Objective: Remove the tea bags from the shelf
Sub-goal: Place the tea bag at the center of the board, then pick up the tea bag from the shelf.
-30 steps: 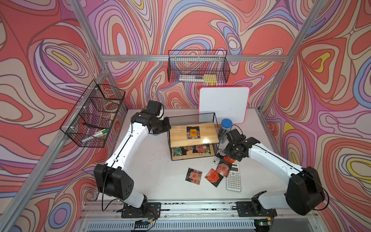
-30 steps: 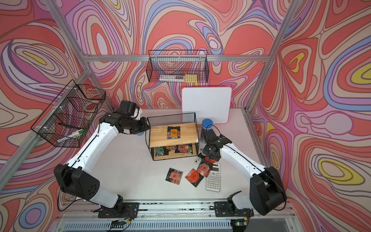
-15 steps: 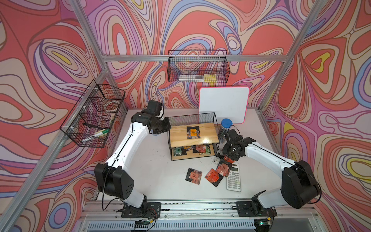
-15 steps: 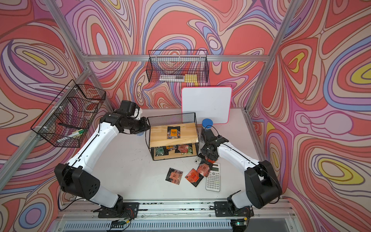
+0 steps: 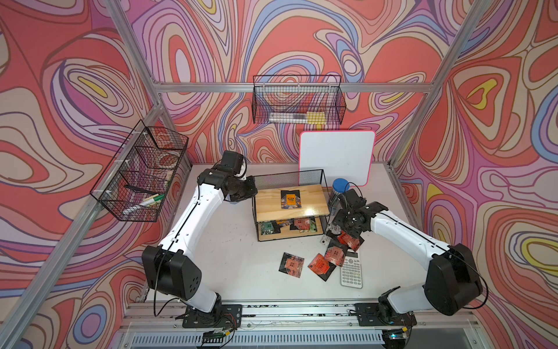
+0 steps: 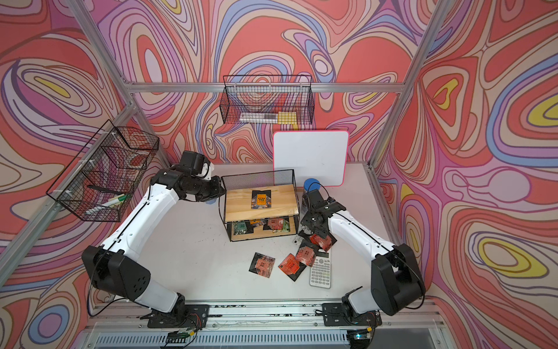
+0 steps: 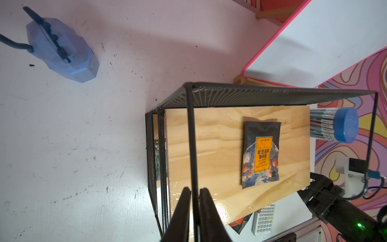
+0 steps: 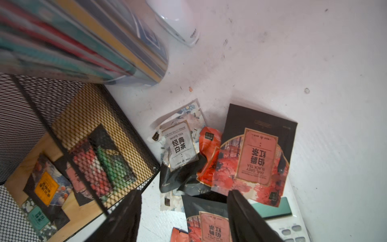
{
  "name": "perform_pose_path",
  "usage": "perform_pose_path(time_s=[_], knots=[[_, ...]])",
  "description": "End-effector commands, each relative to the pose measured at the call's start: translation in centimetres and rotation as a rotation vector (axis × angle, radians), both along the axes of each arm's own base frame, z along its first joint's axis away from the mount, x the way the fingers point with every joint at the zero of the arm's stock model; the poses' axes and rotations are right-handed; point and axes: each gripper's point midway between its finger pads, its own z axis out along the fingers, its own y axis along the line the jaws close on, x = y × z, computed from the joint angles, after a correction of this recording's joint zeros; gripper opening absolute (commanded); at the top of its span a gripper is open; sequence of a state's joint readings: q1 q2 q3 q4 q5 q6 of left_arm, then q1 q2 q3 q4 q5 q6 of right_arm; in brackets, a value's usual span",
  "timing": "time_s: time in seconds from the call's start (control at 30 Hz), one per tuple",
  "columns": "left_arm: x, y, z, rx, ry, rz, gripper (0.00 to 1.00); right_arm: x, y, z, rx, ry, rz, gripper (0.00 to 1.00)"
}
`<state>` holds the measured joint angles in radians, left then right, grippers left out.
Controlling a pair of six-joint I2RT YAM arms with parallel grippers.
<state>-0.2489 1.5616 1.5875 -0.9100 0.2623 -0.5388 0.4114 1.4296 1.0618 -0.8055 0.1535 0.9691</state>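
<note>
Shelf (image 5: pixel 268 208) of black wire and two pale wooden boards stands at the centre of both top views on the white desk (image 5: pixel 229 250), its mesh back toward the upper edge of the frame. One tea bag (image 5: pixel 290 199) lies flat on the upper board. It is dark blue-black with an orange label, and its long axis runs from the mesh back to the front edge, plain dark end toward the mesh. More tea bags (image 5: pixel 288 226), red, green and black, overlap on the lower board. Below and right of the shelf, loose bags (image 5: pixel 321 267) with red labels lie scattered on the desk at mixed angles, one overlapping the white calculator (image 5: pixel 351 273). The left claw (image 7: pixel 195 189) is clenched on a wire bar of the shelf's frame, on its left side in the top views. The right claw (image 8: pixel 183 193) is released, fingers spread above the loose bags, grasping nothing.
</note>
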Motion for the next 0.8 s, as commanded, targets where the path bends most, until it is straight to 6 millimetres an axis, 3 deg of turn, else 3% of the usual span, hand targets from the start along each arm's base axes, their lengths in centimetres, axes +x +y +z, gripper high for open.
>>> perform_pose_path(time_s=[0.0,0.2,0.27,0.37,0.57,0.63,0.77], knots=[[0.2,0.3,0.0,0.017,0.005,0.002,0.15,0.6,-1.2,3.9,-0.046,-0.086,-0.013,0.67],[0.3,0.3,0.0,0.012,0.005,0.005,0.15,2.7,-1.6,13.0,-0.159,-0.316,0.062,0.72],[0.4,0.2,0.0,0.010,0.005,0.006,0.15,3.6,-0.1,16.3,-0.222,-0.399,0.148,0.75],[0.5,0.2,0.0,0.010,0.003,0.006,0.15,4.8,4.7,19.6,-0.321,-0.470,0.342,0.80],[0.4,0.3,0.0,0.017,0.004,0.006,0.15,5.7,14.8,19.5,-0.290,-0.453,0.640,0.86],[0.4,0.4,0.0,0.021,0.005,0.006,0.15,5.7,16.9,18.7,-0.269,-0.430,0.684,0.88],[0.3,0.4,0.0,0.022,0.006,0.007,0.15,6.3,19.2,14.6,-0.293,-0.282,0.719,0.90]])
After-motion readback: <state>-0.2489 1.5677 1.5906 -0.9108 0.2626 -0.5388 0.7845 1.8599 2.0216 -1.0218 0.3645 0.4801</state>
